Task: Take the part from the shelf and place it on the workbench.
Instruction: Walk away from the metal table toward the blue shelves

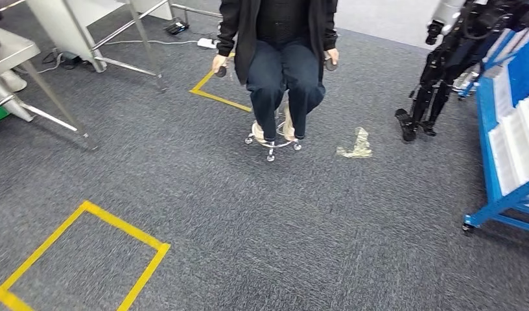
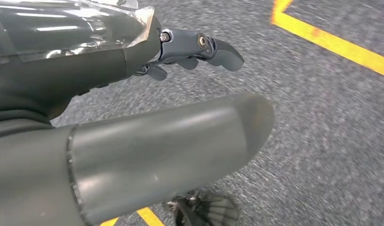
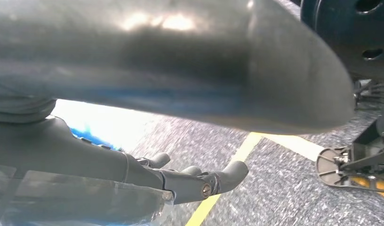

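Blue metal shelf rack with white sloped trays (image 1: 508, 139) at the right edge, standing on grey carpet (image 1: 281, 220); the part itself too small to pick out among the trays. Left hand (image 2: 133, 117) hanging over carpet, fingers (image 2: 213, 47) spread, holding nothing. Right hand (image 3: 171, 141) likewise, fingers (image 3: 228, 174) apart, empty. Seated person in dark clothes (image 1: 281, 58) ahead on a wheeled stool. Yellow tape square (image 1: 80, 259) near left.

Rough, matt grey carpet (image 1: 262, 220) underfoot, marked with smooth yellow tape (image 1: 87, 249). Glossy blue-painted metal on the shelf frame (image 1: 492, 188); bare, shiny metal on the table legs (image 1: 51, 103). Smooth matt grey plastic on the left hand (image 2: 148, 141), with crinkled clear film over its back.
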